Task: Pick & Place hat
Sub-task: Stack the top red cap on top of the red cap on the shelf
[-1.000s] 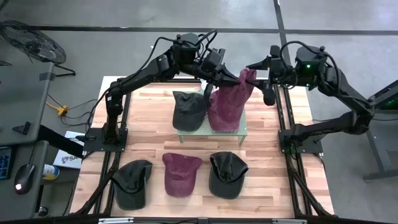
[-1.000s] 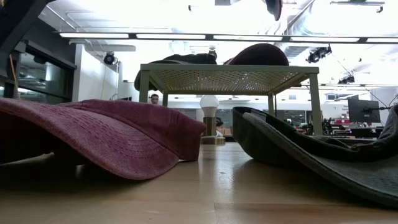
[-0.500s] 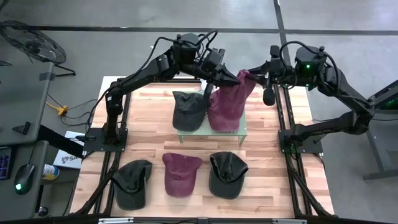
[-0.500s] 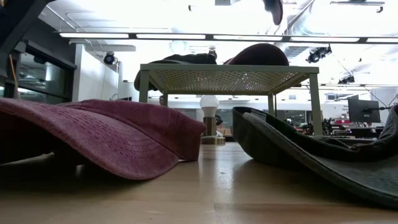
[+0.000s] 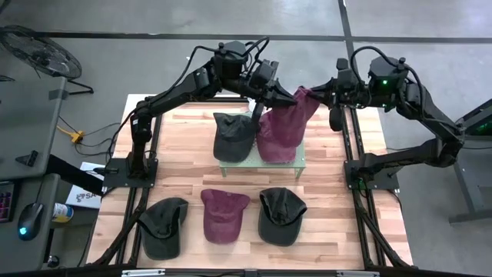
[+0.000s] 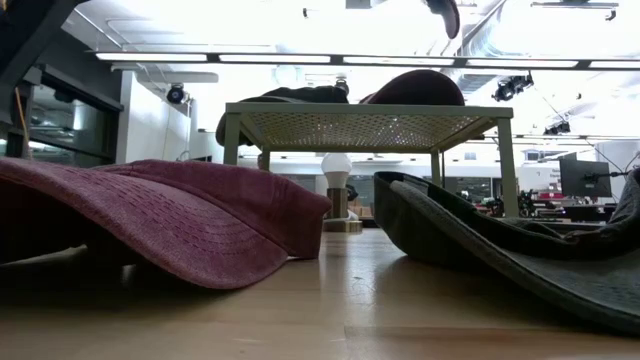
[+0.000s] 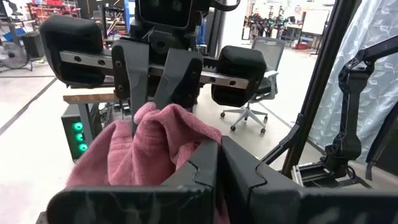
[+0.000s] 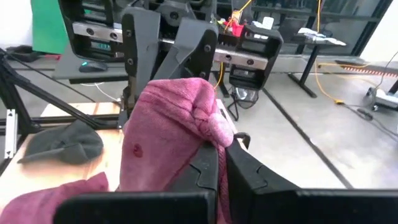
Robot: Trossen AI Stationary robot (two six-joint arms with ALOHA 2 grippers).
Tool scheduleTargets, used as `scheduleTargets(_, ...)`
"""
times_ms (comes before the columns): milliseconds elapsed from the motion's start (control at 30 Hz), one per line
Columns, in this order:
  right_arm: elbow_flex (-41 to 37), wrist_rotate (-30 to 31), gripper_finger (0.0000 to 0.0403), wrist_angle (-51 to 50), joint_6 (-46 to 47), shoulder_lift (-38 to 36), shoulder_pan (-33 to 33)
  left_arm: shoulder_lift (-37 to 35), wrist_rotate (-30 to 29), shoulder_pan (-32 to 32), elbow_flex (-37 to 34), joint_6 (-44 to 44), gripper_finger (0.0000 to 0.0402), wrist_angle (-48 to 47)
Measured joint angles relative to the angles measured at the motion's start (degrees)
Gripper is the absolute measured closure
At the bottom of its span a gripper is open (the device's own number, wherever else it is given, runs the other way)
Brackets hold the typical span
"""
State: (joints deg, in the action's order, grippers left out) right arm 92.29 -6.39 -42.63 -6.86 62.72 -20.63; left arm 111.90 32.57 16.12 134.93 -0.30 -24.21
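Hanging between the two arms, the maroon cap (image 5: 286, 123) droops like a limp cloth — its lower part hangs in the air above the small mesh stand (image 5: 260, 164) at the back of the table (image 5: 184, 181), while its upper edge is held up. It looks light and soft, washed cotton that folds and bunches wherever it is pinched, so it will sag and swing rather than keep its shape. The brim is likely the only stiff part, and a hold on the brim or a thick seam should slip less than a pinch of loose crown fabric.

The left end effector (image 5: 280, 98) is clamped on a fold of the cap's upper edge; in its wrist view the fingers meet with pink cloth bunched between them. The right end effector (image 5: 317, 96) has its fingers together on the same raised edge from the opposite side, with fabric gathered at its tips in its own wrist view. Both arms reach in over the far edge of the table, wrists facing one another.

Beside a second maroon cap on the stand lies a dark grey cap (image 5: 233, 135). Near the front sit three more — a dark cap (image 5: 164, 225), a third maroon cap (image 5: 223, 215) and another dark cap (image 5: 281, 216).
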Motion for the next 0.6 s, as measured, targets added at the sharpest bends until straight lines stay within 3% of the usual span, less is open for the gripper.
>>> scheduleTargets(167, 0.0, -0.1, 0.0401, -1.1, 1.1, -0.1, 0.0, 0.0, -0.1, 0.0, 0.0, 1.8, 0.0357, 0.0)
scheduleTargets(433, 0.0, -0.2, 0.0402, -1.2, 3.4, -0.1, 0.1, -2.2, -0.9, 0.4, 0.0, 5.0, 0.025, -2.5)
scheduleTargets(600, 0.4, -0.2, 0.0402, -1.3, 4.9, -0.1, 0.1, -5.0, -6.7, 0.4, 0.0, 9.0, 0.0215, -7.4)
